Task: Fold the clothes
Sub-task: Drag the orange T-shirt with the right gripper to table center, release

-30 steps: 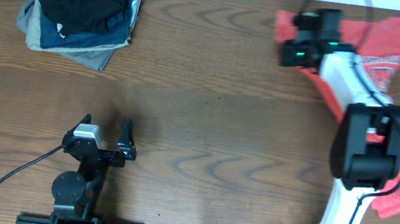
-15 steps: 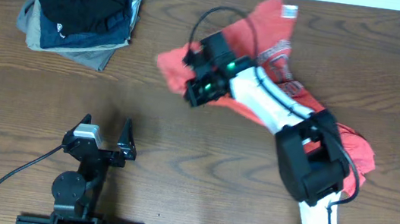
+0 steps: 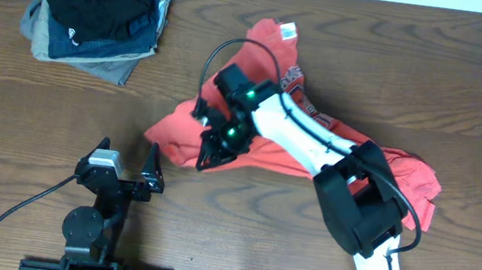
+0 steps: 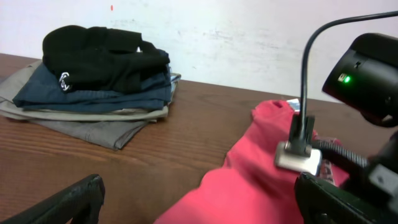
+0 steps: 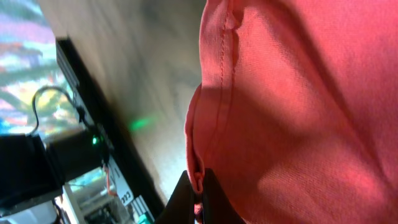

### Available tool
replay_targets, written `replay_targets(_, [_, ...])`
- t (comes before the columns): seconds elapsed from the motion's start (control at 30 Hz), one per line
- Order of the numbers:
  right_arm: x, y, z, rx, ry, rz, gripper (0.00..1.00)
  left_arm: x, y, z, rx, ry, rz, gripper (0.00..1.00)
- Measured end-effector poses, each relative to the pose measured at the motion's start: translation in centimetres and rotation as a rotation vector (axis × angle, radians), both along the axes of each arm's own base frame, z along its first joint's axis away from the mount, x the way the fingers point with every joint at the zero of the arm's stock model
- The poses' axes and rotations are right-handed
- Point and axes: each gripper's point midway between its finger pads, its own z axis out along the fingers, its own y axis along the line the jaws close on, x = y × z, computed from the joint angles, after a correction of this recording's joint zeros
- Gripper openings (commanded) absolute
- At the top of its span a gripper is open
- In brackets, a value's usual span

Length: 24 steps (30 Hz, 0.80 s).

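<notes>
One T-shirt (image 3: 172, 136), hem nipped tight by R pincer (image 5: 198, 198); L pincer (image 3: 127, 160) gaping, empty.

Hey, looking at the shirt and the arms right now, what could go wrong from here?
The right pincer pinches only a thin hem fold of the shirt, so it might slip out. The shirt lies bunched under the right arm; a fold made now would likely trap wrinkles. Its near edge sits close to the open left pincer and could snag there.
</notes>
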Motion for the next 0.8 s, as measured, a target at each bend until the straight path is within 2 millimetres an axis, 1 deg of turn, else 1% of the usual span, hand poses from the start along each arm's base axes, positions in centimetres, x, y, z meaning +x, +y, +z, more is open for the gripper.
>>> replay_targets(0.1, [-1.4, 0.7, 0.0, -0.003, 0.001, 0.035, 0.16, 0.0, 0.0, 0.0, 0.000, 0.000, 0.000, 0.98])
replay_targets(0.17, [-1.8, 0.9, -0.1, -0.009, -0.001, 0.047, 0.24, 0.0, 0.0, 0.0, 0.000, 0.000, 0.000, 0.98])
replay_targets(0.23, [-1.8, 0.7, -0.2, -0.024, 0.002, 0.040, 0.34, 0.0, 0.0, 0.0, 0.000, 0.000, 0.000, 0.98])
replay_targets(0.3, [-1.4, 0.0, -0.3, -0.044, 0.008, 0.026, 0.39, 0.0, 0.0, 0.0, 0.000, 0.000, 0.000, 0.98])
replay_targets(0.37, [-0.4, -0.9, -0.3, -0.058, 0.014, -0.004, 0.41, 0.0, 0.0, 0.0, 0.000, 0.000, 0.000, 0.98])
replay_targets(0.5, [3.1, -3.8, 0.7, -0.065, 0.007, -0.109, 0.42, 0.0, 0.0, 0.0, 0.000, 0.000, 0.000, 0.98])
replay_targets(0.6, [6.7, -7.0, 2.2, -0.057, -0.017, -0.223, 0.68, 0.0, 0.0, 0.0, 0.000, 0.000, 0.000, 0.98])
replay_targets(0.63, [8.2, -8.5, 2.9, -0.051, -0.036, -0.268, 0.82, 0.0, 0.0, 0.0, 0.000, 0.000, 0.000, 0.98])
replay_targets(0.67, [9.5, -9.8, 3.4, -0.050, -0.054, -0.308, 0.99, 0.0, 0.0, 0.0, 0.000, 0.000, 0.000, 0.98])
replay_targets(0.77, [13.4, -14.2, 4.4, -0.044, -0.101, -0.432, 0.99, 0.0, 0.0, 0.0, 0.000, 0.000, 0.000, 0.98])
replay_targets(0.8, [14.7, -16.1, 4.6, -0.051, -0.113, -0.483, 0.99, 0.0, 0.0, 0.0, 0.000, 0.000, 0.000, 0.98])
